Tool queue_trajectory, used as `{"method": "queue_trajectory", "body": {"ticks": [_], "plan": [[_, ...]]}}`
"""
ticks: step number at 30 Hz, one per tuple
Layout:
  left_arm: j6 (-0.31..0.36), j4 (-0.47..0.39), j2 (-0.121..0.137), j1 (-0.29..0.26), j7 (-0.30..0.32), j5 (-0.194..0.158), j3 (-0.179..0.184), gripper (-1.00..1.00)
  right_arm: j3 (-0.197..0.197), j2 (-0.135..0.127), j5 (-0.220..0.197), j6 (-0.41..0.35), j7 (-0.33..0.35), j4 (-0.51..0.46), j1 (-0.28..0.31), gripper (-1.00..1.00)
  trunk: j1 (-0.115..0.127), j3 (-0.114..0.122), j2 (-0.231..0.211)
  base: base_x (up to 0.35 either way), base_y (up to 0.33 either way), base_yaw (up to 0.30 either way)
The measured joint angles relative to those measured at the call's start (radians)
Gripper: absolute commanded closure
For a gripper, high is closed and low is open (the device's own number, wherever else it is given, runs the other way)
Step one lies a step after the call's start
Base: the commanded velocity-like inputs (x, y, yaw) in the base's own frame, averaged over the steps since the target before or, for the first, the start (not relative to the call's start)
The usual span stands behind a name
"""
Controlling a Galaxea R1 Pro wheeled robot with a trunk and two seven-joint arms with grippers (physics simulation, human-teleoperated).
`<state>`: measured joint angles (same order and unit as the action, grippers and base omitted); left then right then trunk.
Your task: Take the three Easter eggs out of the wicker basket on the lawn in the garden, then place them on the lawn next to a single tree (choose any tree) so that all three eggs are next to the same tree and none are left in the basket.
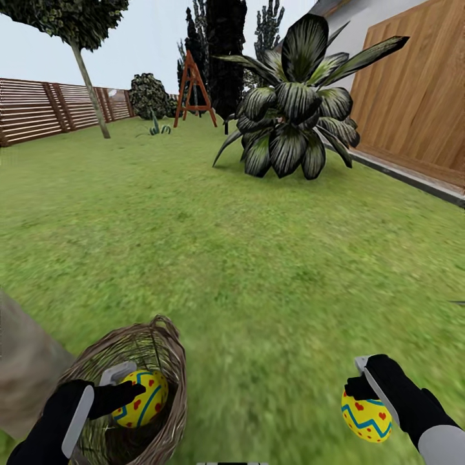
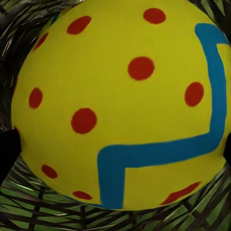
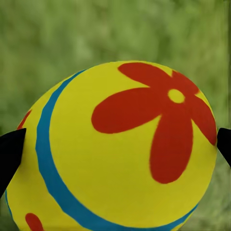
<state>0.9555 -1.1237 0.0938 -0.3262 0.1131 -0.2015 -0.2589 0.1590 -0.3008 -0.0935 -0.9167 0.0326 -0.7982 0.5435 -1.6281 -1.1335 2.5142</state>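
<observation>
Easter eggs sit one in each closed gripper, left gripper (image 1: 132, 392) pinching dotted egg (image 1: 139, 398) inside wicker basket (image 1: 169, 352), right gripper (image 1: 356, 386) holding flowered egg (image 1: 366, 418) over lawn (image 1: 245, 258); we risk snagging the rim, dropping it.

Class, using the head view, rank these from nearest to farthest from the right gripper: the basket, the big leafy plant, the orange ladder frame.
1. Basket, on the lawn to the right gripper's left.
2. Leafy plant, ahead by the wooden wall.
3. Ladder frame, far back.
</observation>
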Motion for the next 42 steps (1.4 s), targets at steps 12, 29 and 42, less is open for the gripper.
{"method": "queue_trajectory", "body": {"ticks": [12, 29, 42], "plan": [[0.003, 0.011, 0.008, 0.000, -0.007, 0.004, -0.003, 1.00, 0.003, 0.001, 0.000, 0.000, -0.001, 0.000, 0.000, 1.00, 0.005, 0.046, -0.003, -0.084, 0.000, 0.000], [0.002, 0.049, 0.030, 0.000, -0.008, 0.012, 0.012, 1.00, 0.005, 0.005, -0.001, 0.000, 0.001, 0.009, 0.000, 1.00, 0.013, 0.112, -0.007, 0.000, 0.000, 0.000], [0.009, 0.049, 0.029, 0.000, -0.085, 0.140, 0.000, 1.00, 0.005, 0.005, 0.000, 0.000, 0.001, 0.014, 0.000, 1.00, 0.019, 0.163, -0.010, 0.000, 0.000, 0.000]]}}
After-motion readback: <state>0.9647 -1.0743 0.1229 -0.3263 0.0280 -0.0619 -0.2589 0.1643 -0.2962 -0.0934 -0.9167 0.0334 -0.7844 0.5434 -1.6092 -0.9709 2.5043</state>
